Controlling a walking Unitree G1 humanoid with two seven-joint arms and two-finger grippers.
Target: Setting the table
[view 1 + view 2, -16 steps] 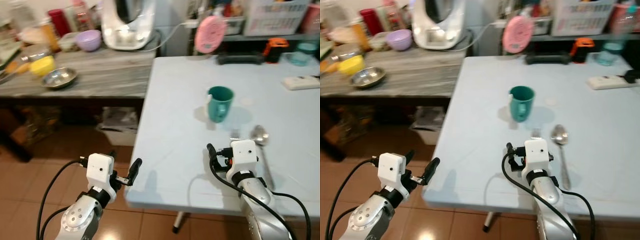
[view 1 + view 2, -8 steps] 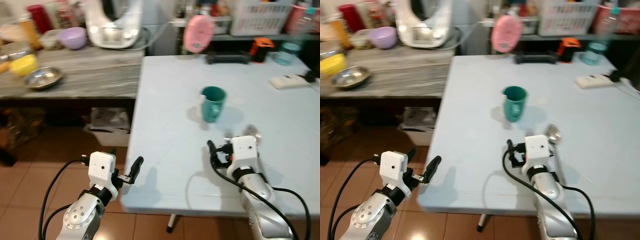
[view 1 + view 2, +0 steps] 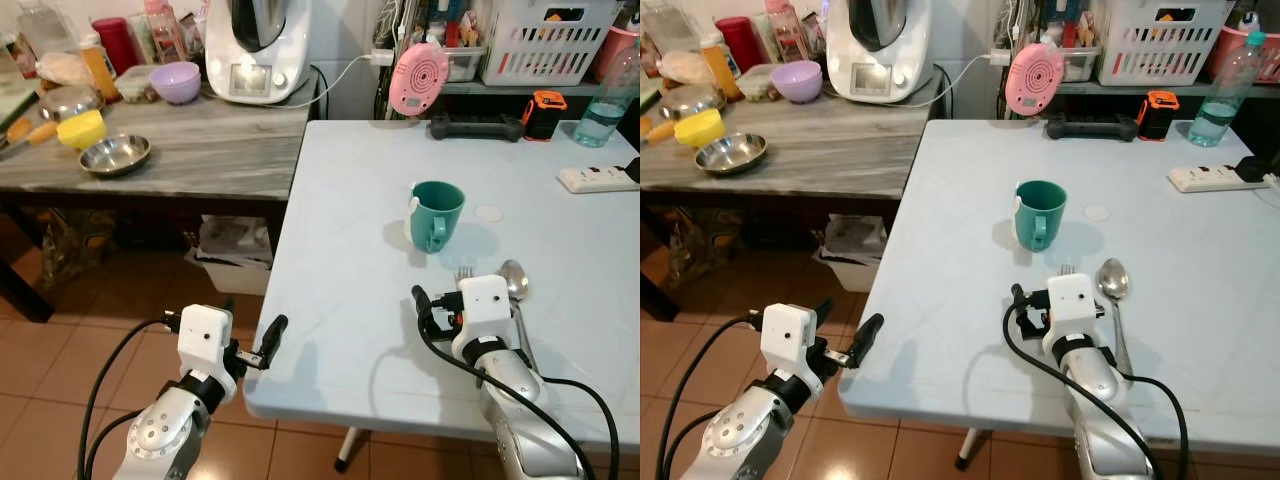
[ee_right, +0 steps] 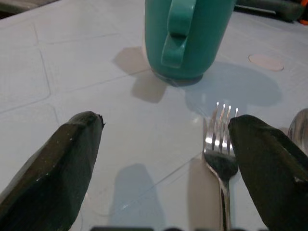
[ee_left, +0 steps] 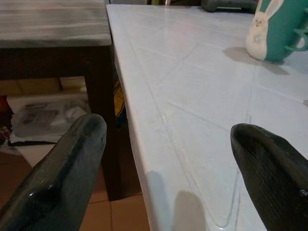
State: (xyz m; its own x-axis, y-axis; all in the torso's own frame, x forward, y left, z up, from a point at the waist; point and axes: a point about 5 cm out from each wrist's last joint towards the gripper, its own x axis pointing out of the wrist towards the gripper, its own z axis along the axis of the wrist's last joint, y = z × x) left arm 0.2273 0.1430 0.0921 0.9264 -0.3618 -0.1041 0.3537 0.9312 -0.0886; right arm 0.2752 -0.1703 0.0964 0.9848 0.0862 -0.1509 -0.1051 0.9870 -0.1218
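Note:
A teal mug [image 3: 437, 213] stands upright near the middle of the pale blue table [image 3: 340, 230], its handle toward me. A fork [image 4: 220, 144] and a spoon [image 3: 515, 285] lie side by side on the table just in front of the mug, to its right. My right gripper [image 4: 168, 163] hovers low over the table, open, with the fork tines by one finger and the mug straight ahead. Off the table's near left corner my left gripper [image 5: 168, 178] is open at table-edge height and holds nothing.
A wooden counter [image 3: 200, 150] adjoins the table on the left and carries a steel bowl [image 3: 117, 155], a yellow bowl [image 3: 82, 128], a purple bowl [image 3: 176, 80] and a white appliance [image 3: 258, 50]. A power strip [image 3: 600, 178] and a water bottle [image 3: 610, 95] stand at the far right.
The head view has swung sideways and back and is sharp again. Mug, fork, spoon and both grippers keep their places relative to one another.

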